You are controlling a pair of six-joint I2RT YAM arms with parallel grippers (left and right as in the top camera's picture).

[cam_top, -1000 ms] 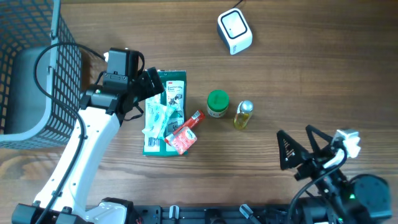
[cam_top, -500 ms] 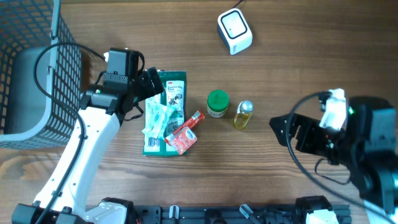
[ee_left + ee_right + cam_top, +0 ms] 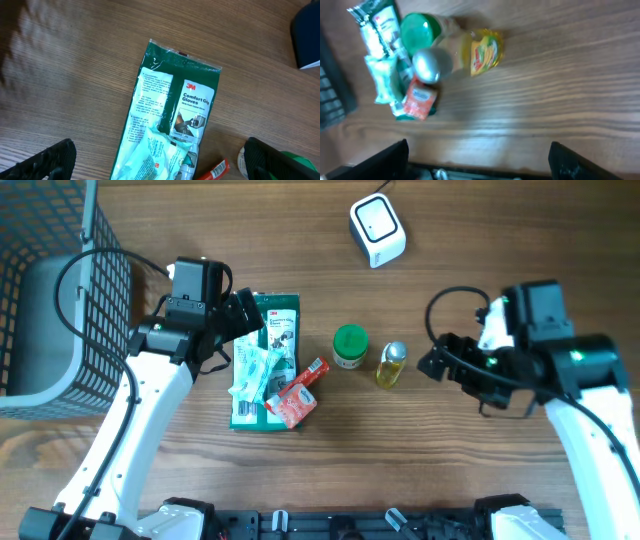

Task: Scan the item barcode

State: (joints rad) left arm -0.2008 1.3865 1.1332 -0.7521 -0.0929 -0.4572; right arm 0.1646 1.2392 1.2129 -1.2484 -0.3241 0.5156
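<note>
Currently seeing yellow bottle [image 3: 391, 365], seemingly upright, on table [image 3: 500, 260] just right of green-lidded jar [image 3: 349, 346]. Finding right gripper [image 3: 433, 365] just beside bottle, jaws spread wide, gripping nothing. Noting left gripper [image 3: 250, 315] over glove pack [image 3: 281, 320], likewise wide apart and empty. Spotting white scanner [image 3: 377, 230] well apart.

The green-lidded jar [image 3: 349, 346] and the yellow bottle [image 3: 391, 364] are standing just beside each other mid-desk [image 3: 480, 260], leaving only a narrow gap, and the bottle is blocking the right gripper [image 3: 437, 362] from the jar. The glove packet [image 3: 262, 360], with the red sachet [image 3: 297, 395] lying on its lower corner, is filling the space under the left gripper [image 3: 245, 320], while the wire basket [image 3: 60, 280] is walling off the far left. Bare wood is lying open between bottle and right gripper, along the front edge, and around the white scanner [image 3: 377, 230].
</note>
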